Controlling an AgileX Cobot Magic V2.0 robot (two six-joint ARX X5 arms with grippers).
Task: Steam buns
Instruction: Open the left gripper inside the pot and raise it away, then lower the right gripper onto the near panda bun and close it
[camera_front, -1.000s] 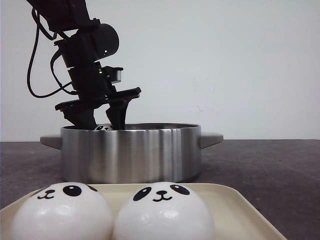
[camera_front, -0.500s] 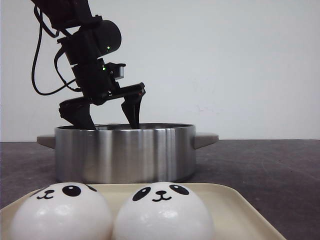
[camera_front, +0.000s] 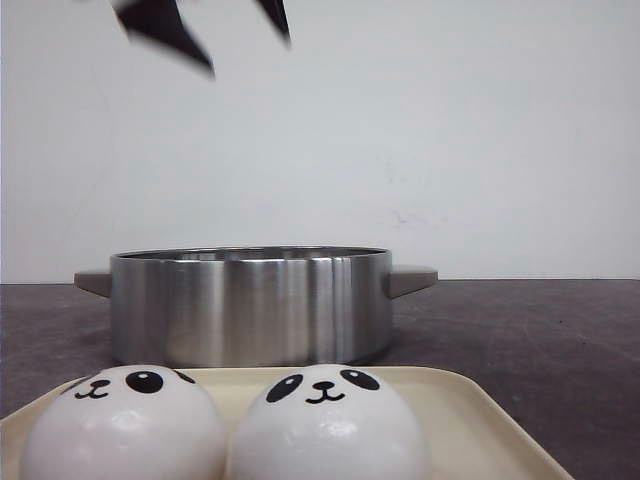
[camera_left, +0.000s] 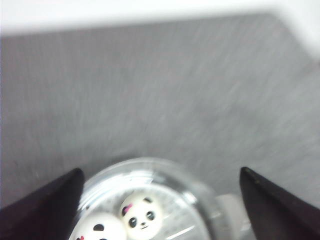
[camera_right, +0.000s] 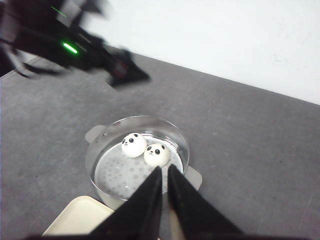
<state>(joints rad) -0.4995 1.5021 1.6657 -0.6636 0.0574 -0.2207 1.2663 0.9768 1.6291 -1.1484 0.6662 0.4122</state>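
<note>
Two white panda-face buns (camera_front: 120, 425) (camera_front: 325, 425) sit side by side on a cream tray (camera_front: 480, 400) at the front. Two more buns (camera_right: 134, 144) (camera_right: 157, 154) lie inside the steel pot (camera_right: 181, 142), on its perforated steamer plate. The pot (camera_front: 250, 305) stands behind the tray. My left gripper (camera_front: 250, 57) is open and empty, high above the pot at the top of the front view. In the left wrist view its gripper (camera_left: 160, 170) is spread wide over the pot's rim (camera_left: 150, 162) and two buns (camera_left: 141, 215). My right gripper (camera_right: 165, 168) is shut and empty, high above the pot's near side.
The pot has two flat side handles (camera_front: 412, 280). The table is dark grey (camera_front: 540, 340), with a white wall behind it. The tray's corner (camera_right: 80, 217) shows beside the pot in the right wrist view. The left arm (camera_right: 115, 67) hangs over the pot's far side.
My left gripper has risen, open, from inside the pot to the top of the front view. The pot shifted slightly to the left. The buns on the tray have not moved.
</note>
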